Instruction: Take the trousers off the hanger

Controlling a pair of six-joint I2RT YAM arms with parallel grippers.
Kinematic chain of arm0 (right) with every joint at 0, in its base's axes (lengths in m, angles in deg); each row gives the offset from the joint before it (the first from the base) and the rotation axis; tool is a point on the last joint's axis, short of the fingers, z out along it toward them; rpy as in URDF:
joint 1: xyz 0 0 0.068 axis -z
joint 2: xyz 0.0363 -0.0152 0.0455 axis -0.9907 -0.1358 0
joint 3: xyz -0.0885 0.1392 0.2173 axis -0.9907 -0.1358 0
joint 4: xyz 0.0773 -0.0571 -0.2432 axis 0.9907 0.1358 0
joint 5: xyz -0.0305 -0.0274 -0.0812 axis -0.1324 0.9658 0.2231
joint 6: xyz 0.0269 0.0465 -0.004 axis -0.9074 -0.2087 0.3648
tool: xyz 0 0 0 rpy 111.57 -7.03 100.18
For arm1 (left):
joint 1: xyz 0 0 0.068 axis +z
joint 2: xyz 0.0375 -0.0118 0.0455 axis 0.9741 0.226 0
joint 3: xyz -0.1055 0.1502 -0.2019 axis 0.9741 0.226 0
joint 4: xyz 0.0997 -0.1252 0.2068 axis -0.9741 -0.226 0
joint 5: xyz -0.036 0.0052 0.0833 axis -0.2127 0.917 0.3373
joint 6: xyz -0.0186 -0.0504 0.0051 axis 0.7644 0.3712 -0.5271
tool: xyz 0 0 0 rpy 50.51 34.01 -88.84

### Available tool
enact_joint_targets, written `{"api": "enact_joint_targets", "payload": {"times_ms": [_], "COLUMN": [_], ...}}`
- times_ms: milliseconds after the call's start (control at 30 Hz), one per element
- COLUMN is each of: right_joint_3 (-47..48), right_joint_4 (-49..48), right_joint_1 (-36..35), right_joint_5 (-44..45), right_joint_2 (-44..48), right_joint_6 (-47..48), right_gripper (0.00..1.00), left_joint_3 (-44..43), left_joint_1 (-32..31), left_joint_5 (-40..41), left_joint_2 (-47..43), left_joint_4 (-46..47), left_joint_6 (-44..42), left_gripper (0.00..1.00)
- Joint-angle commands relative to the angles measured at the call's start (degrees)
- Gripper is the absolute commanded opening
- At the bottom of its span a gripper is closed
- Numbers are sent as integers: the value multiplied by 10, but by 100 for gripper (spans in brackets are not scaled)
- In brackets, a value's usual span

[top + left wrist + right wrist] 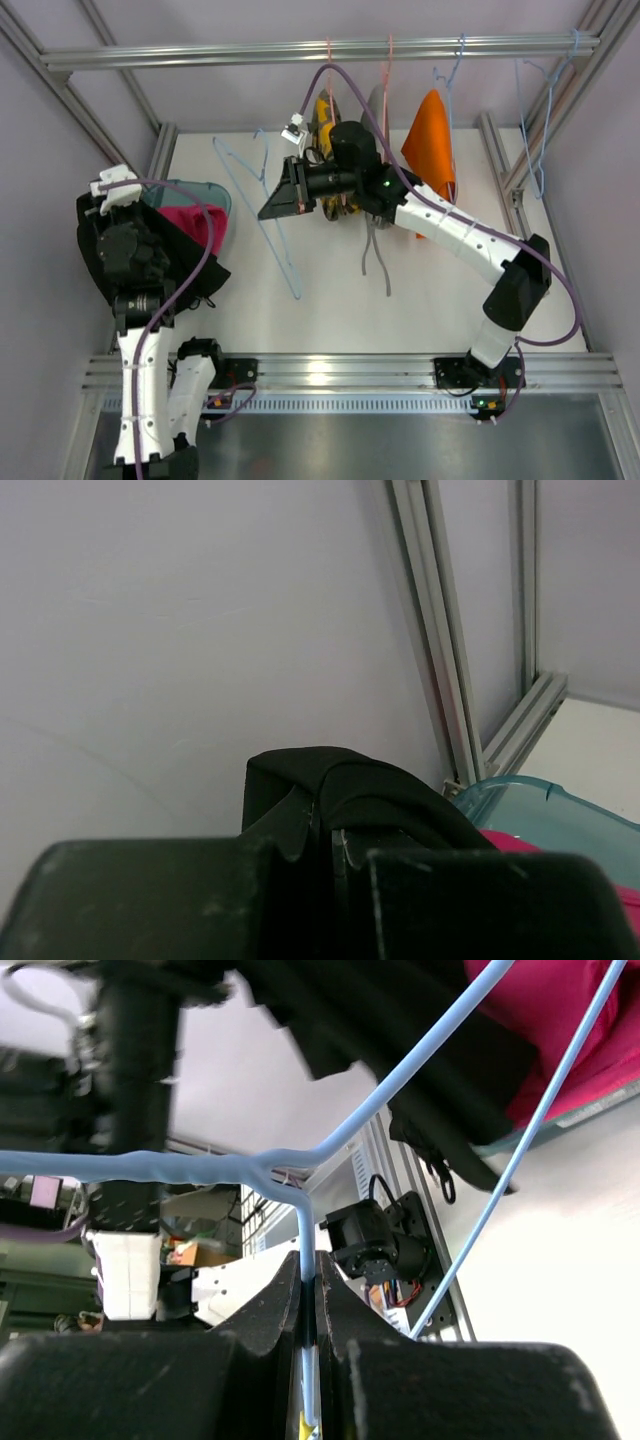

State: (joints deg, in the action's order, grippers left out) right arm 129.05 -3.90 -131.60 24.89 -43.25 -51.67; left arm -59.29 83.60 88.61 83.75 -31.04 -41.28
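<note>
Black trousers (345, 780) pinched in left hand (325, 832) by the wall (150, 630); right hand (310, 1290) clamps blue hanger (200, 1167) over open table (430, 290)

Count, top view:

Two arms are showing: the left arm (150, 330) at lower left, the right arm (470, 240) at centre right.

Two garments are showing at the left: one black pair (90, 245) of trousers hanging from the left gripper and one pink garment lying in the tub.

One teal tub (205, 188) is sitting at the left.

Five wire hangers are showing. One light blue hanger (150, 1167) is crossing the right wrist view. Four are hooking on the rail (200, 52) along the top: two pink hangers (328, 60) (389, 60) and two blue hangers (455, 65) (535, 130).

Two bright garments are hanging at upper centre: one yellow garment (322, 115) and one orange garment (430, 140).
</note>
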Motion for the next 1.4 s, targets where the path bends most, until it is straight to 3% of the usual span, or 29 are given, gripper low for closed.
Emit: {"api": "enact_joint_targets", "payload": {"times_ms": [0,200,400,467,500,533,833,933,1000,1200,1300,1367], "right_joint_3": [43,47,53,50,48,47,47,51,52,49,63,69], "right_joint_4": [-5,-5,9,20,25,37,78,100,114,184,214,229], "right_joint_1": [-7,-2,-1,-1,-2,-1,-2,-1,2,5,10,12], "right_joint_5": [-12,-10,-13,-10,-10,-10,-1,-2,-2,-25,-38,-55], "right_joint_2": [5,3,21,34,38,42,67,72,74,86,77,72], "right_joint_6": [17,24,44,59,63,72,125,143,155,209,229,243], "right_gripper": [0,0,0,0,0,0,0,0,0,0,0,0], "left_joint_3": [28,107,172,191,196,201,158,104,72,-27,-61,-84], "left_joint_1": [3,10,19,27,30,30,37,44,46,46,47,47], "left_joint_5": [-6,-65,-91,-114,-124,-147,-210,-274,-357,-542,-605,-730], "left_joint_2": [48,140,202,188,183,181,154,118,96,25,10,-5], "left_joint_4": [175,272,228,169,152,110,-66,-124,-173,-239,-275,-323], "left_joint_6": [-43,-25,27,45,58,61,99,123,123,153,125,80], "left_gripper": [0,0,2,13,27,33,72,83,99,99,97,95]}}
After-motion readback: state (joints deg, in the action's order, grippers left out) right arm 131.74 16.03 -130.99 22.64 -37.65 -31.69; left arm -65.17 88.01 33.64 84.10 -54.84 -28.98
